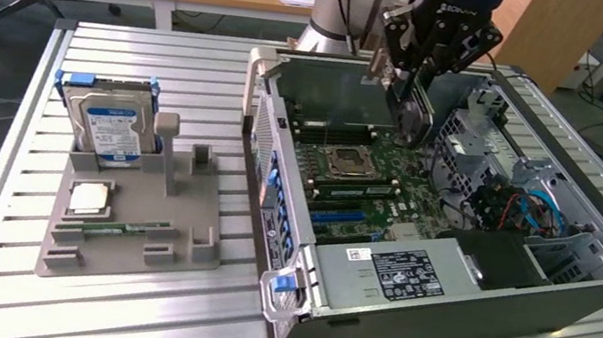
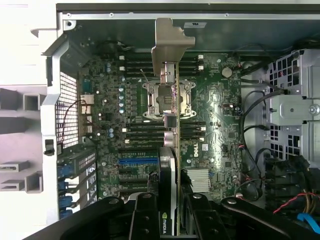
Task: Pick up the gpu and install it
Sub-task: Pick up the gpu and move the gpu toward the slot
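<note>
- Gripper (image 2: 171,206) is clamping the gpu (image 2: 168,180) edge-on between narrowly set fingers.
- Card is hanging over the motherboard (image 2: 220,135), inside the open case (image 1: 472,311).
- Pickup is looking done; seating in a slot is not yet showing.

You'll see your gpu (image 1: 411,118) (image 2: 169,180) as a thin dark card with a silver end bracket. It is standing on edge, lifted above the motherboard (image 1: 365,187) inside the open case (image 1: 472,311), toward its far side.
</note>
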